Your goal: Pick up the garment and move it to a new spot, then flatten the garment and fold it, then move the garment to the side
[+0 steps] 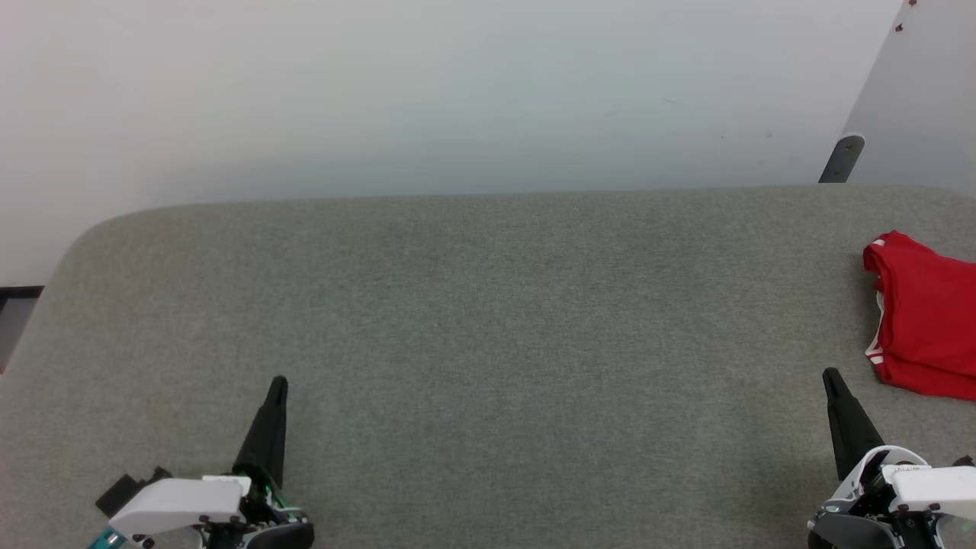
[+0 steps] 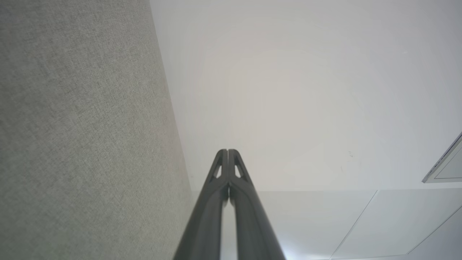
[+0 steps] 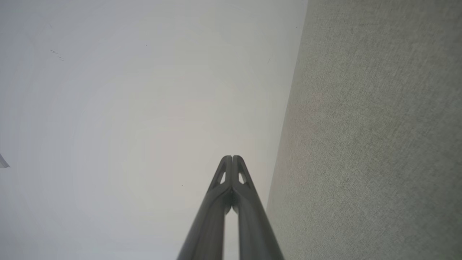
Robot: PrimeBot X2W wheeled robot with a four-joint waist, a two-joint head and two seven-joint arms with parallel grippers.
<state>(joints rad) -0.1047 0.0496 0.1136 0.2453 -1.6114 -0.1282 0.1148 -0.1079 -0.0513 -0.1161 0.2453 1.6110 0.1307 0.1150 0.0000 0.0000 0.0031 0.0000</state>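
While left tool [image 1: 278,381] and right tool [image 1: 829,374] point forward over grey table [image 1: 488,305], both pinched closed — empty, garment [image 1: 926,320] apart

Garment at the table's right edge, grippers along the near edge.
The garment [image 1: 926,320] lies on the table [image 1: 488,305] at its right edge, about midway between the far and near edges. The left gripper [image 1: 279,383] is over the near-left part of the table. The right gripper [image 1: 829,375] is over the near-right part, just before the garment and apart from it. A wall [image 1: 457,91] stands behind the far edge.
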